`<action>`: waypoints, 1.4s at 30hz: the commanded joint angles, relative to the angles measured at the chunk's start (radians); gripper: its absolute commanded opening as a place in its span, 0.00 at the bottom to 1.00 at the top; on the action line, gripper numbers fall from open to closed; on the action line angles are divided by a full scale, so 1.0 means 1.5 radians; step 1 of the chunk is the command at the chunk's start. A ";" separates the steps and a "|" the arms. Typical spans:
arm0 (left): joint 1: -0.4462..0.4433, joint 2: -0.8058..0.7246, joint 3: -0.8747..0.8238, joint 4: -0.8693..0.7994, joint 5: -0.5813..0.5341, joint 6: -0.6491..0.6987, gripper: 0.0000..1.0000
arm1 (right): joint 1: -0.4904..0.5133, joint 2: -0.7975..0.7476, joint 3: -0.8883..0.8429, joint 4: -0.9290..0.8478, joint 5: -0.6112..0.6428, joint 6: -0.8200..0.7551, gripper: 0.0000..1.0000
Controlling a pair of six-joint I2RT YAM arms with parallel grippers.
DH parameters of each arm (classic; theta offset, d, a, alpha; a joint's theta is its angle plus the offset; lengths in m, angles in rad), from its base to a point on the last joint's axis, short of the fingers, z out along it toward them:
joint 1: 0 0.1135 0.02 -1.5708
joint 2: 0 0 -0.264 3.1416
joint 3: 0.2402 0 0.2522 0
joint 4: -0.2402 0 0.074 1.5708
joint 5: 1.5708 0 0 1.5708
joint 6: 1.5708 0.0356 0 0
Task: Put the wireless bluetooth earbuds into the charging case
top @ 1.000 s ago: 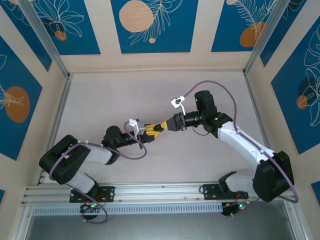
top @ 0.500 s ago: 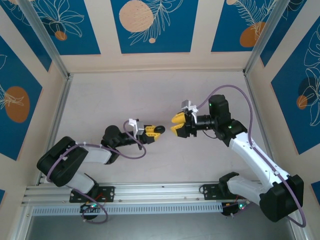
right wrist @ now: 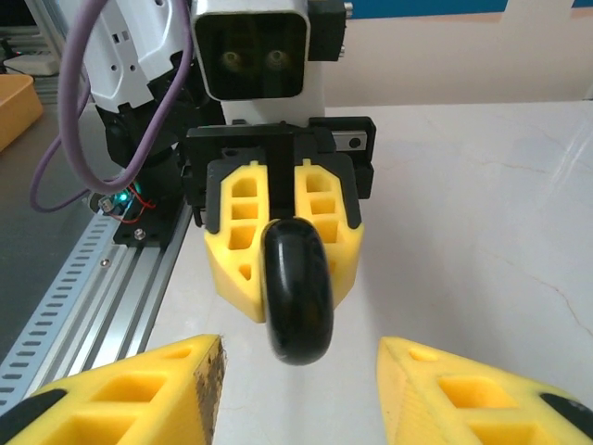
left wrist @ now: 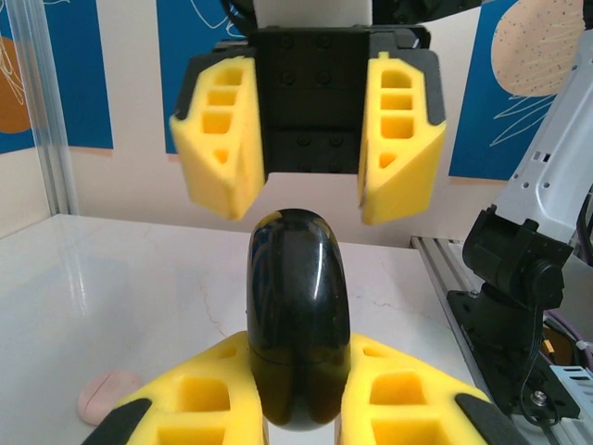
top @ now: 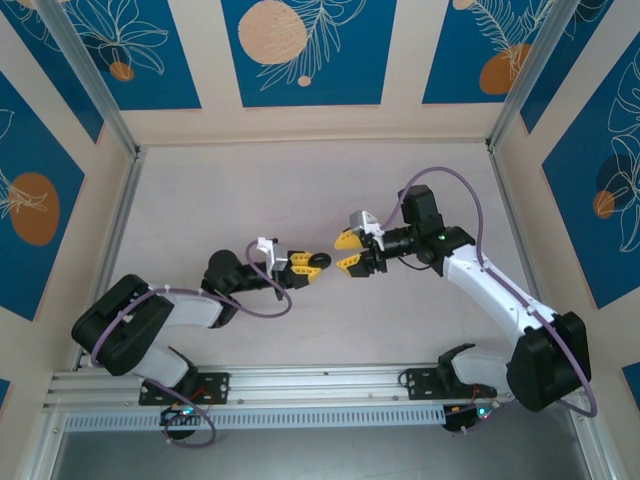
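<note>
Left gripper [top: 312, 264] is pinching the black case [left wrist: 296, 315] edge-on above mid-table. Right gripper [top: 346, 252] is facing it, jaws spread, just beside its free end. Case is appearing glossy, rigid, light, likely slippery; any second grip should be closing on its 2 flat faces.

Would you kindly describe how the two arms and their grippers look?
Both arms pair black joint housings with pale links; the left arm and right arm each trail a purple cable. The left gripper and right gripper have black bodies and chunky yellow fingers with cut-out pockets.
</note>
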State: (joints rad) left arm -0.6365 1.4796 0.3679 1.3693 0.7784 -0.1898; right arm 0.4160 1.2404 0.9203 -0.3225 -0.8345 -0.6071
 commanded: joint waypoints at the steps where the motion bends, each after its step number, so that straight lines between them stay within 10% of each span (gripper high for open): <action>1: -0.008 -0.013 0.015 0.025 0.019 -0.008 0.15 | 0.008 0.025 0.033 -0.002 -0.010 -0.011 0.49; 13: -0.008 -0.013 0.017 0.025 0.015 -0.011 0.16 | 0.038 0.085 0.062 -0.023 -0.040 -0.033 0.45; 26: -0.008 -0.015 0.007 0.025 -0.001 -0.002 0.18 | 0.041 0.088 0.076 -0.060 -0.052 -0.068 0.20; 42: -0.007 0.012 -0.068 0.016 -0.252 0.051 0.80 | -0.031 0.094 0.055 -0.075 0.107 0.123 0.14</action>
State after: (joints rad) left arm -0.6384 1.4784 0.2909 1.3670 0.5194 -0.1406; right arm 0.3828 1.3594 1.0077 -0.4122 -0.7624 -0.5442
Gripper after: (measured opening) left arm 0.787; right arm 0.188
